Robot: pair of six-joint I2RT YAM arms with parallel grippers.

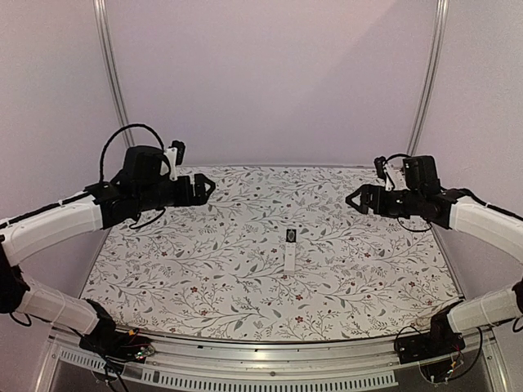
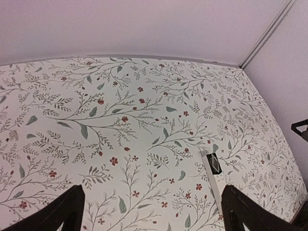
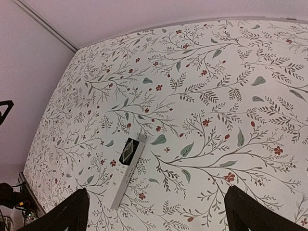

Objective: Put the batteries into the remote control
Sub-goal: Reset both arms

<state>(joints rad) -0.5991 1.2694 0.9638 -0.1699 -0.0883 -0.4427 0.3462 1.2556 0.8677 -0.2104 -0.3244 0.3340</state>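
White remote control (image 1: 290, 249) lies flat mid-worktop, between two raised, empty hands.

The remote control rests lengthwise near the middle of the floral worktop (image 1: 204, 269), its dark patch at the far end. The patch carries a pale diamond-shaped mark, and any lettering on it is too small to read. The left hand (image 1: 208, 188) hangs above the far left of the worktop and the right hand (image 1: 353, 198) above the far right, both with fingers spread wide and gripping nothing. In each wrist view the frame's bottom edge cuts off the dark fingers.
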